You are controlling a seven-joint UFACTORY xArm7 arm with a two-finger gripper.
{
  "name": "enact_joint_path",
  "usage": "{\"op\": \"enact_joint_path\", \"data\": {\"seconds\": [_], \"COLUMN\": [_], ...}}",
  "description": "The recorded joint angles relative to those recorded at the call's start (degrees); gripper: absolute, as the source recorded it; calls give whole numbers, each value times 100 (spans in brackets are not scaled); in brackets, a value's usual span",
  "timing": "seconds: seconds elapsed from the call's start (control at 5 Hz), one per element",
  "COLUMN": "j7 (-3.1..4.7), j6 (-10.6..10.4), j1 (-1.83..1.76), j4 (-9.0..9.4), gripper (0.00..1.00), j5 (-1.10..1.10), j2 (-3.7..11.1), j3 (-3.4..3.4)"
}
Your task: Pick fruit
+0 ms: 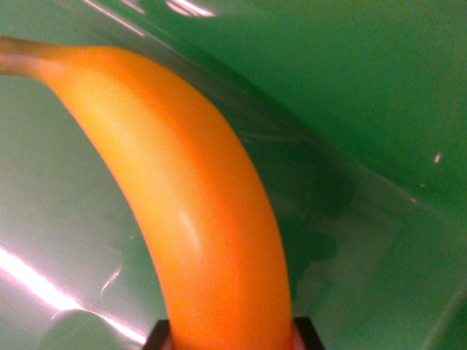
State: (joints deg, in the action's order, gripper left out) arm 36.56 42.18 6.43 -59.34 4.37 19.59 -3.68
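Down at six o'clock, the claw (232, 341) pinches one banana (190, 204) between two dark fingertips (308, 332), fruit arcing toward ten o'clock over a glossy green surface (365, 95).

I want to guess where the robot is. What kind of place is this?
Hard to tell. It looks like the inside of a shiny green bin, with a banana up close and the gripper on its lower end.

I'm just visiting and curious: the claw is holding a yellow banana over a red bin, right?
Not quite: the bin is green, not red. The wrist view shows the yellow-orange banana running up from between the claw tips, with green surface all around it.
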Motion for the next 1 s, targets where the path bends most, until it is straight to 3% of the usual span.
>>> {"op": "enact_joint_path", "data": {"seconds": [0.2, 0.4, 0.6, 0.8, 1.0], "j7": [0, 10, 10, 22, 22], "j6": [0, 185, 185, 394, 394], "j1": [0, -1, -1, -3, -3], "j4": [0, -104, -104, -222, -222], "gripper": [100, 100, 100, 100, 100], "j5": [0, -2, -2, -4, -4], "j2": [0, -81, -81, -172, -172], "j3": [0, 1, 1, 3, 3]}}
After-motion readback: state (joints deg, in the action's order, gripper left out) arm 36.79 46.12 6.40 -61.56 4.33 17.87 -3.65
